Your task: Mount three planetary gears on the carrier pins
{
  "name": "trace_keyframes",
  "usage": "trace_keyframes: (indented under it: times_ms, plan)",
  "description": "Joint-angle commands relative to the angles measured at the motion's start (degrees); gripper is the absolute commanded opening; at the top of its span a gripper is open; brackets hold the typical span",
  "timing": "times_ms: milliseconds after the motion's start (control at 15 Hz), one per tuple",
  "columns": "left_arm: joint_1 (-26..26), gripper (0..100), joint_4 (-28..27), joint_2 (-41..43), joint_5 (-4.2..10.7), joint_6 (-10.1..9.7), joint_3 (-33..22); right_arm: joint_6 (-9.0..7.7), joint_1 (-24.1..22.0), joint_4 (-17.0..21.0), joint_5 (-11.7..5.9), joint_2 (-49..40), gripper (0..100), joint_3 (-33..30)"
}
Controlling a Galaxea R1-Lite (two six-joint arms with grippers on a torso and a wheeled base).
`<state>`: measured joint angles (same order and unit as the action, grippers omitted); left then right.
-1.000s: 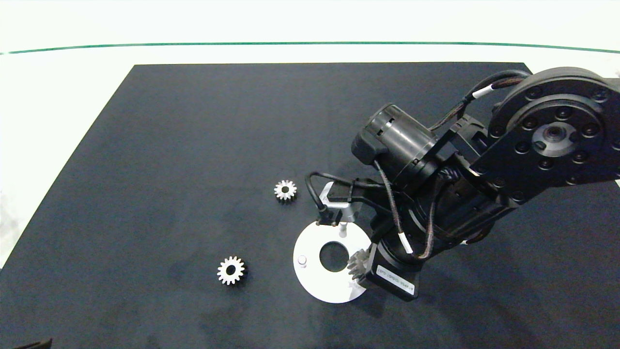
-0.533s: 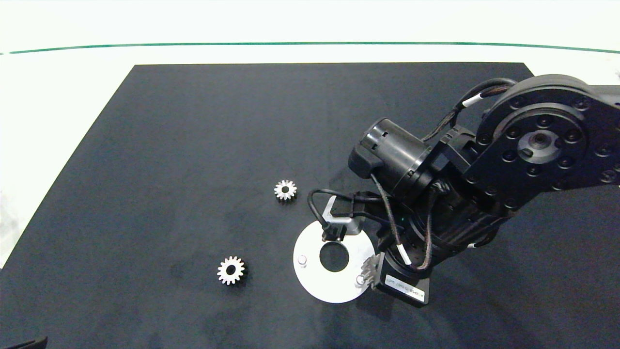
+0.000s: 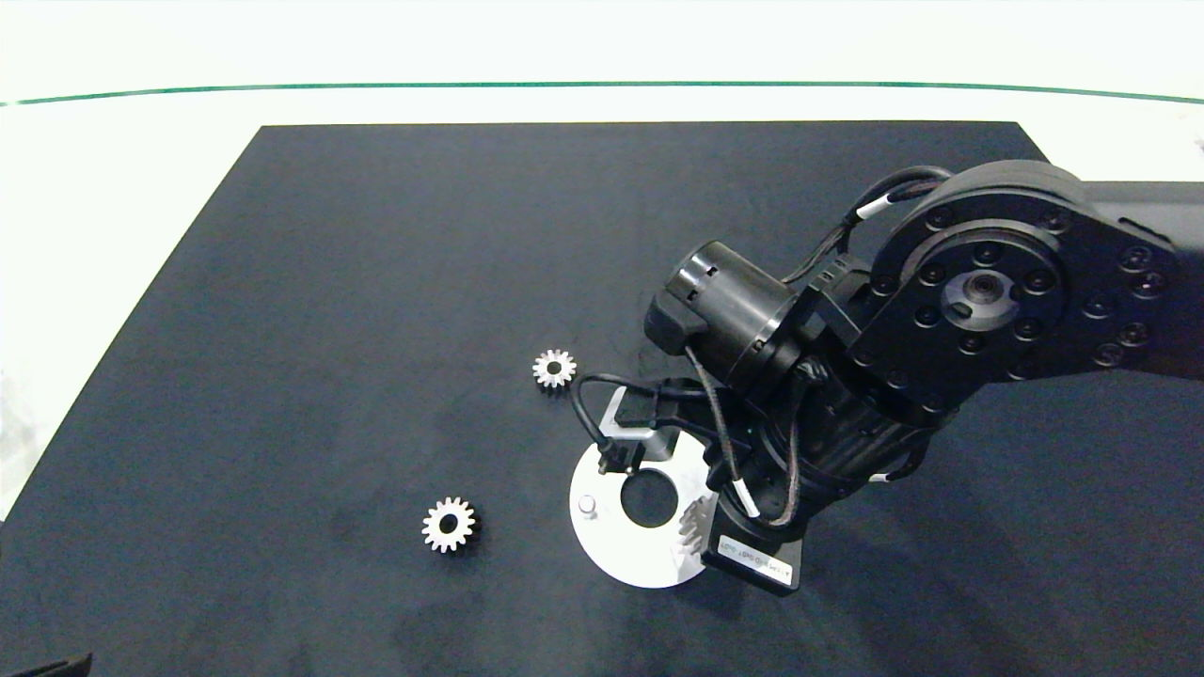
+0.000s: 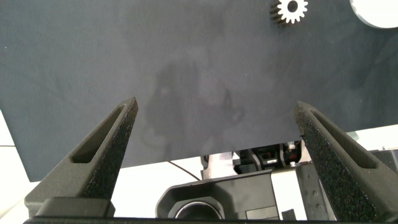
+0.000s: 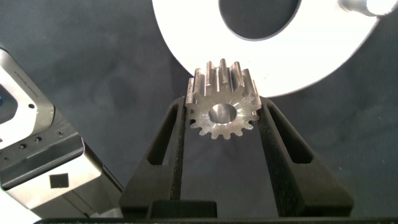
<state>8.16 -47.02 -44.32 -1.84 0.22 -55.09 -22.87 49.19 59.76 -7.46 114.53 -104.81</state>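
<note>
One planetary gear (image 5: 221,112) is clamped in the right claw (image 5: 222,124) above the white disc (image 3: 607,541) — first installation in hand; bore-to-pin alignment is required next. Two gears (image 3: 449,525) lie on the surface; the left claw (image 4: 214,143) is held apart.

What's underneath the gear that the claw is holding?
The right claw grips a gear over the white disc. Below it you see the disc's rim and the dark mat. Any pin right under the gear is covered.

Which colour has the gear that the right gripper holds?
Silver-white metal; the gear shows best in the right wrist view.
</note>
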Motion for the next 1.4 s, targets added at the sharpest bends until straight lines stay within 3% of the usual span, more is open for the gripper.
trace_keyframes:
  times_ms: [67, 1400]
  plan:
    - [0.02, 100, -0.27, -0.15, 0.00, 0.04, -0.02, -0.07, 0.91, 0.45, -0.01, 0.43, 28, 0.05]
    - [0.11, 100, -0.27, -0.06, 0.00, 0.22, -0.02, -0.42, 1.17, 0.36, -0.80, 2.36, 28, -0.04]
